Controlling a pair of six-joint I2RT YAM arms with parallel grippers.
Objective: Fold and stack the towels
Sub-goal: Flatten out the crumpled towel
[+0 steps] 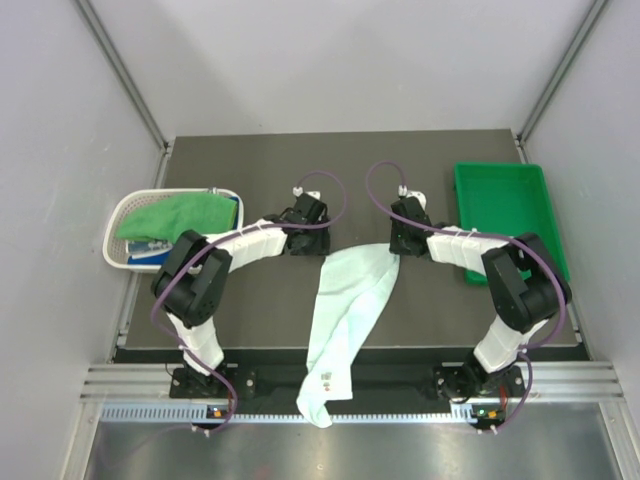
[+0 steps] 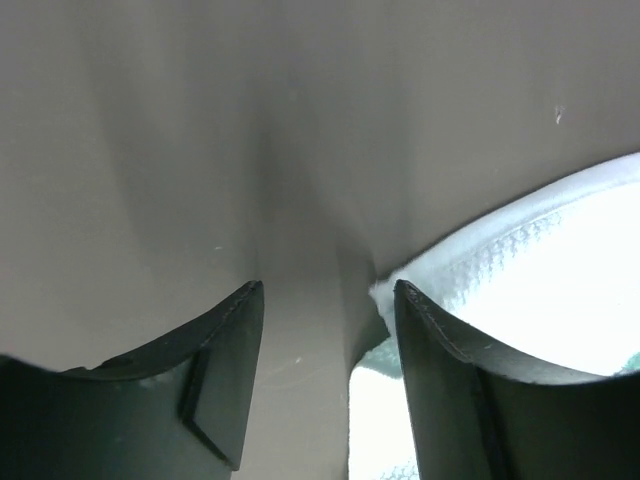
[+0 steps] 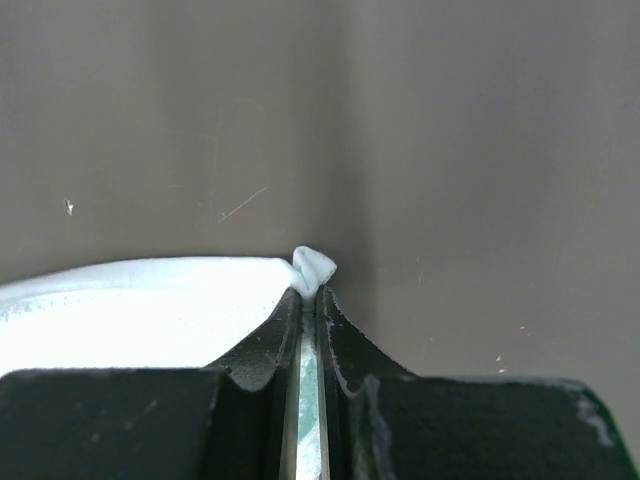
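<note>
A pale mint towel [image 1: 345,310] lies stretched from the table's middle down over the near edge. My right gripper [image 1: 400,243] is shut on its far right corner; the pinched corner [image 3: 313,268] pokes out between the fingertips. My left gripper [image 1: 302,240] is open and empty just left of the towel's far left corner [image 2: 520,300]; the cloth lies beside the right finger [image 2: 440,380], partly between the jaws. A bright green towel [image 1: 172,216] lies in the white basket [image 1: 118,240], with a blue cloth [image 1: 152,249] under it.
A green plastic tray [image 1: 505,205] sits at the right side of the dark table [image 1: 250,170]. Grey walls enclose the back and sides. A metal rail [image 1: 350,395] runs along the near edge.
</note>
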